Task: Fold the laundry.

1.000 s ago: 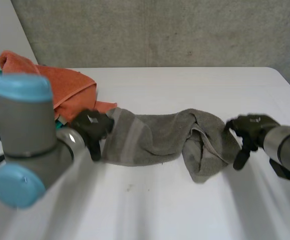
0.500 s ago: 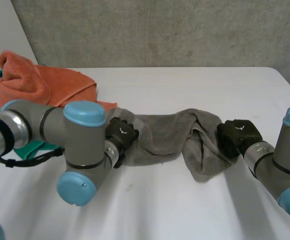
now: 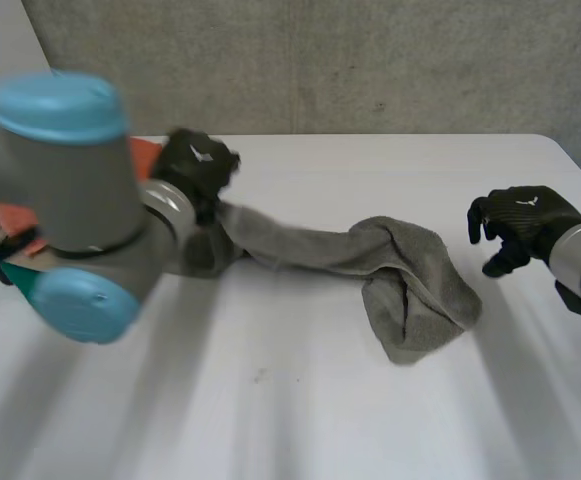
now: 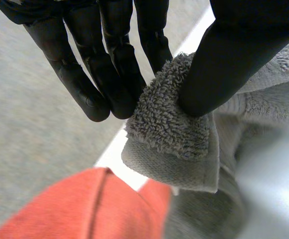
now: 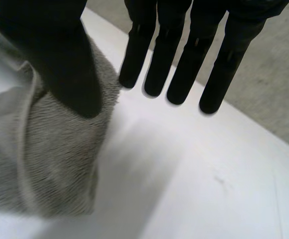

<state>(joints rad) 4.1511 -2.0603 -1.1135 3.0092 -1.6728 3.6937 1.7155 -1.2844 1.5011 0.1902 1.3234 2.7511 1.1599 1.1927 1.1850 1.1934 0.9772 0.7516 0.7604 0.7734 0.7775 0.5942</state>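
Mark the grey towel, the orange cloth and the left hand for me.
grey towel (image 3: 415,300), head view, on its bunched end.
orange cloth (image 4: 79,209), left wrist view, on its middle.
left hand (image 4: 109,64), left wrist view, on a finger that pinches the towel's edge against the thumb.

Towel end aloft, right hand off.

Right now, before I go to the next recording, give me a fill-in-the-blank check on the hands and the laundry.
The towel whose end the left hand pinches is ____ in colour.
The right hand, apart from the towel with fingers straight, holds ____.
The cloth beside the left hand is ____ in colour.
Missing words: grey; nothing; orange.
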